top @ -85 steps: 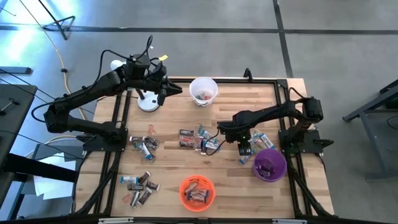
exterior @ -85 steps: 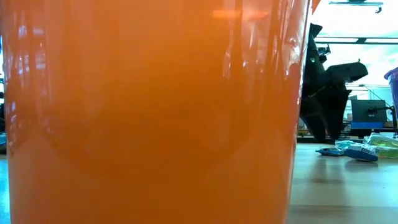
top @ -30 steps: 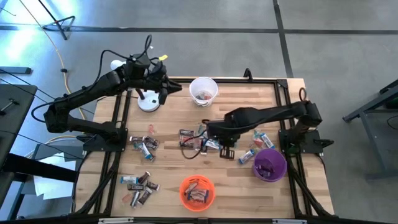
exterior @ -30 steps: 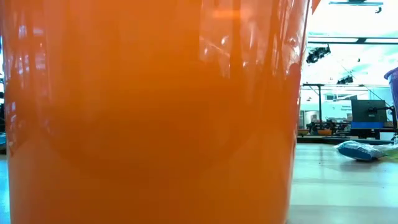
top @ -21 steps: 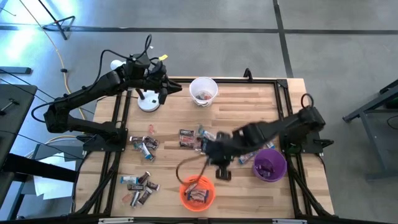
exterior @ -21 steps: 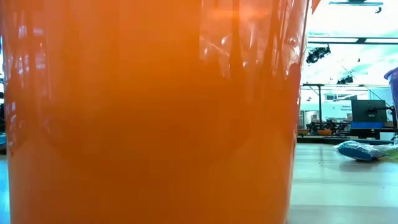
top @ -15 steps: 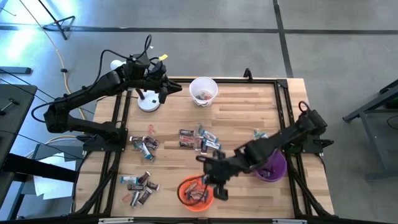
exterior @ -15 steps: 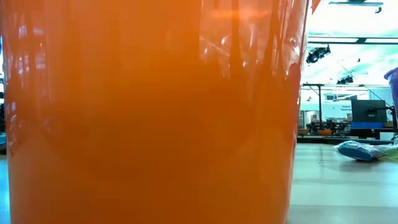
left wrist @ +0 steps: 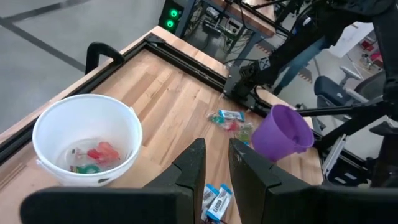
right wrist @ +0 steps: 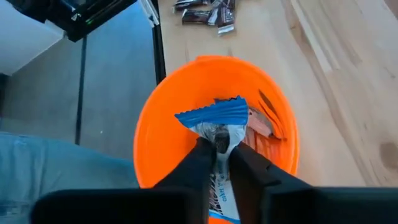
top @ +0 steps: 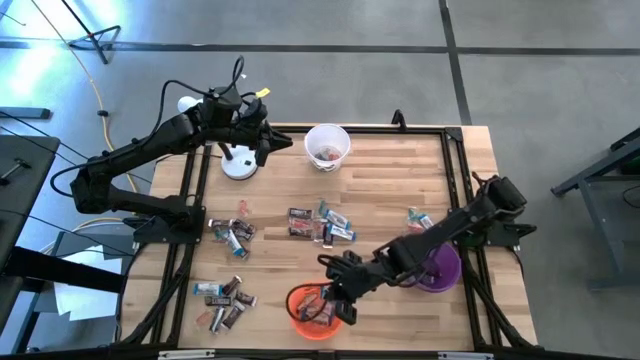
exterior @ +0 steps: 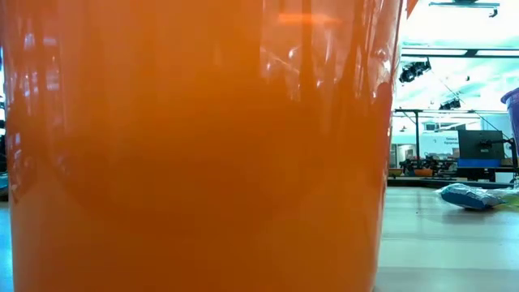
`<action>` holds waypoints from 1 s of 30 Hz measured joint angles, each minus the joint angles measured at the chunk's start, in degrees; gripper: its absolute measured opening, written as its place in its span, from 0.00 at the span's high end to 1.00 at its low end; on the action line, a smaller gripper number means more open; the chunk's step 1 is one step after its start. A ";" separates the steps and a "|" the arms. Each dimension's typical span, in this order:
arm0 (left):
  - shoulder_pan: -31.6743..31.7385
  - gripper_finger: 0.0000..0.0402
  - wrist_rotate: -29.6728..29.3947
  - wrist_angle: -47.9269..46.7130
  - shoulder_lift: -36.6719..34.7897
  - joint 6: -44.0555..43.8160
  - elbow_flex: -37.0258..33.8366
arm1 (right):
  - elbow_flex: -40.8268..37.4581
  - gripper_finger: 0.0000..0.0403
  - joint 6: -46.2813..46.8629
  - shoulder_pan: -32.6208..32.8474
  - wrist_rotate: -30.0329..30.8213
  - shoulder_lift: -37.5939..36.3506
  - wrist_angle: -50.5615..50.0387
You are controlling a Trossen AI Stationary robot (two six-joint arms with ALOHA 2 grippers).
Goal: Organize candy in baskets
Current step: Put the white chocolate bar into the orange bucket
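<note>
- The right gripper (right wrist: 219,163) hung directly over the orange basket (top: 301,296) at the table's (top: 380,180) front edge, fingers pinched on a blue-silver candy bar (right wrist: 216,119), not yet dropped.
- Brown-wrapped bars already lay in that basket; the white basket (top: 327,145) at the back edge held a few red pieces; the purple basket (top: 440,272) stood near the right edge.
- Plenty remained: loose candy mid-table (top: 320,224), along the left side (top: 231,232) and toward the front-left corner (top: 224,298).
- The left gripper (left wrist: 214,163) waited at the back-left, fingers slightly apart, empty.
</note>
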 joint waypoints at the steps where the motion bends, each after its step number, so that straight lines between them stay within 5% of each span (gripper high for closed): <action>1: 0.00 0.86 0.00 -0.02 0.00 0.11 0.00 | -0.08 0.83 -0.16 -0.28 -0.10 0.00 1.30; 8: 0.00 0.86 0.00 -0.63 0.00 0.13 0.00 | -0.08 0.61 -4.04 -1.47 -4.72 -0.07 1.96; 16: 0.00 0.86 -0.02 -3.75 0.00 1.04 0.00 | 1.81 0.58 -4.34 -3.60 -19.62 -2.19 -16.23; 23: 0.00 0.86 -0.22 -3.85 0.00 2.22 0.00 | 9.12 0.60 -19.33 -5.83 -12.78 -2.49 -46.87; 30: 0.02 0.86 -0.26 -3.82 0.00 4.20 0.00 | 1.10 0.60 -30.63 -9.56 -11.68 -2.34 -53.75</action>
